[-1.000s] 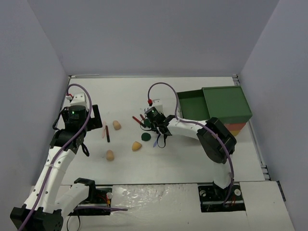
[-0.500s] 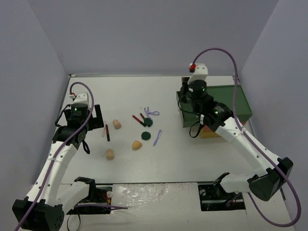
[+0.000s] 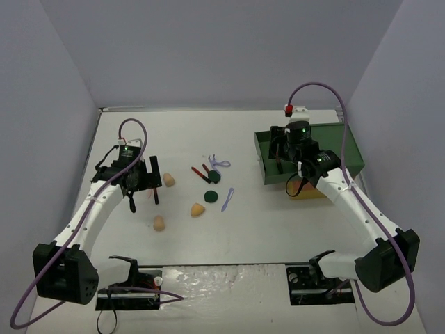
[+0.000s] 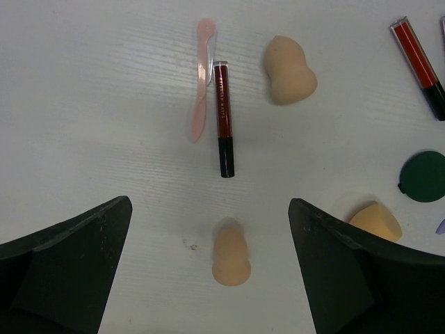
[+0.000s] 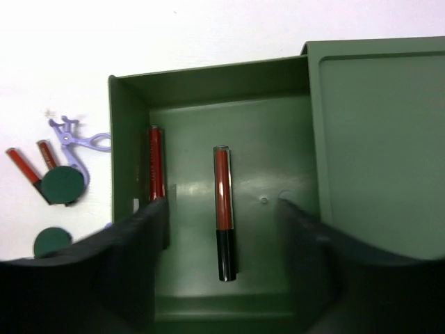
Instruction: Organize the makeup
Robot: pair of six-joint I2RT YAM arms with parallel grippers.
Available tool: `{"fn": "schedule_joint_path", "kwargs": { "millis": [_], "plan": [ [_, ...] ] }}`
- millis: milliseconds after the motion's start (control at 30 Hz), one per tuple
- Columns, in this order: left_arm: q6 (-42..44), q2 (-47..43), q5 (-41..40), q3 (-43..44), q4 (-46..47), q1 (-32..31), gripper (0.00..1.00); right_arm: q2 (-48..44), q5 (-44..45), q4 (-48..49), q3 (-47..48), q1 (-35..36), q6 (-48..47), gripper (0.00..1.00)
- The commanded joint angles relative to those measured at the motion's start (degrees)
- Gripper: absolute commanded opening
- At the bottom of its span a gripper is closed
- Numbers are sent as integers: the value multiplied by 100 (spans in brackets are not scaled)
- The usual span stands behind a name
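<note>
Right gripper hangs over the open green drawer, fingers spread, pinching nothing. A red-and-black stick lies loose on the drawer floor between my fingers. A second stick lies against the drawer's left wall. Just outside that wall: a lilac tool, a green disc on top of two red sticks, and another disc nearer me.

Left gripper is well left of the drawer, fingers spread wide, empty, hovering over a dark red stick, with a tan sponge nearer me. Also below it are the pink stick touching that dark red stick, and two more sponges on the drawer side.
</note>
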Motion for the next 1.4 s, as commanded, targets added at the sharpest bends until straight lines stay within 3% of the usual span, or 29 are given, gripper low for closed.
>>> {"fn": "schedule_joint_path", "kwargs": {
  "millis": [0, 133, 200, 367, 600, 1167, 1300, 1367],
  "plan": [
    [-436, 92, 143, 247, 81, 12, 92, -401, -151, 264, 250, -48, -125, 79],
    [-567, 288, 80, 218, 116, 7, 88, -746, -138, 230, 325, -48, -199, 92],
    [-646, 417, 45, 199, 178, 0, 86, -959, -188, 227, 328, -48, -214, 93],
    [-800, 715, 46, 169, 335, -44, 76, -1407, -230, 222, 272, -48, -205, 93],
    [-1117, 1498, 98, 21, 722, -227, 51, -1816, -142, 231, 18, -48, -223, 93],
    [-1399, 2104, -193, -335, 1292, -307, 34, -1914, -273, 249, -197, -48, -240, 93],
    [-1407, 2270, -210, -454, 1490, -307, 26, -1931, -280, 249, -253, -48, -240, 93],
    [-1417, 2343, -176, -489, 1498, -307, 17, -1948, -282, 249, -273, -48, -240, 93]
  ]
}}
